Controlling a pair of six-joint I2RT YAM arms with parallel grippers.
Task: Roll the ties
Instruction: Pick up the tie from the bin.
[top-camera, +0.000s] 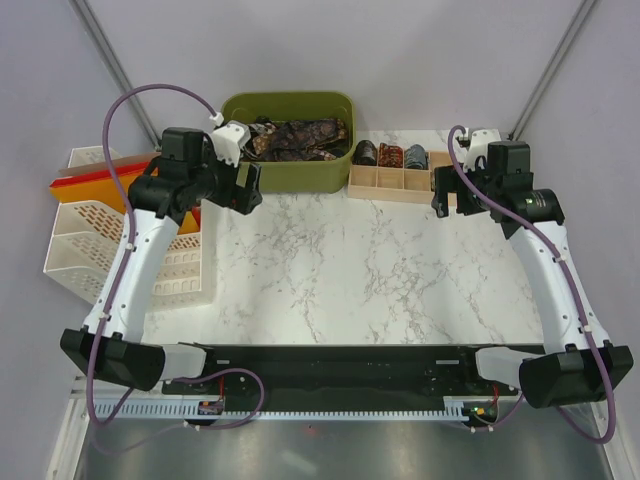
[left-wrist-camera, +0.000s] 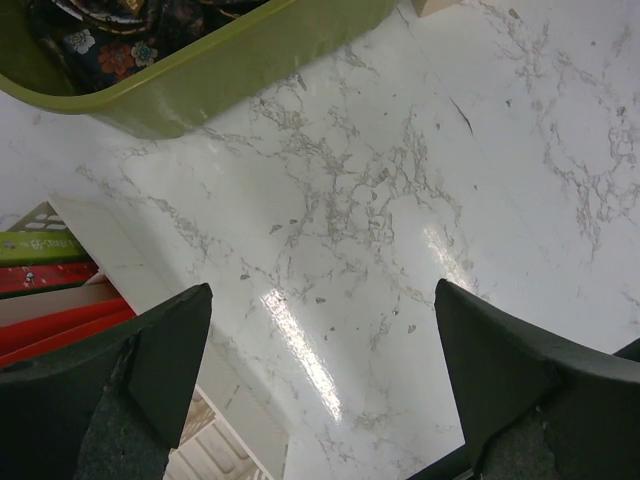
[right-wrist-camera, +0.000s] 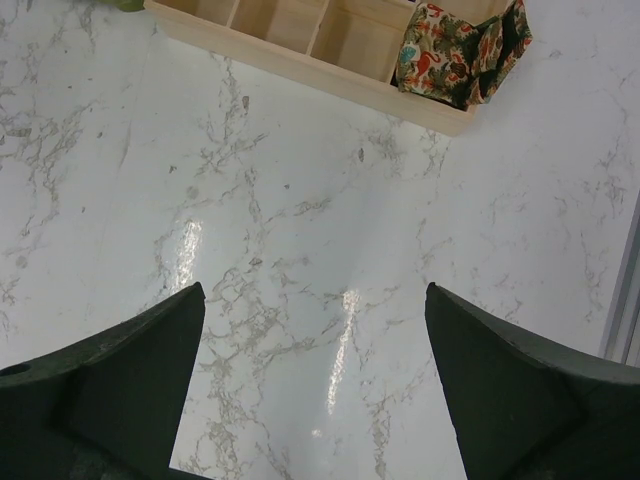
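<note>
1. Loose ties (top-camera: 300, 138) heaped in green bin (top-camera: 300, 176); rolls (top-camera: 390, 155) in wooden tray (top-camera: 400, 192).
2. Left jaws, right jaws both spread, empty, over table (top-camera: 340, 270).
3. Fabric likely light, limp, slippery: pinch 1 narrow end.

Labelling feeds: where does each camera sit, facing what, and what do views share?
Top external: above, behind the robot, looking down on table; left arm and right arm show.
Left wrist: on left arm, facing down by green bin; open left tool shows.
Right wrist: faces down near wooden tray; open right tool shows.
Shared: all see the table.
</note>
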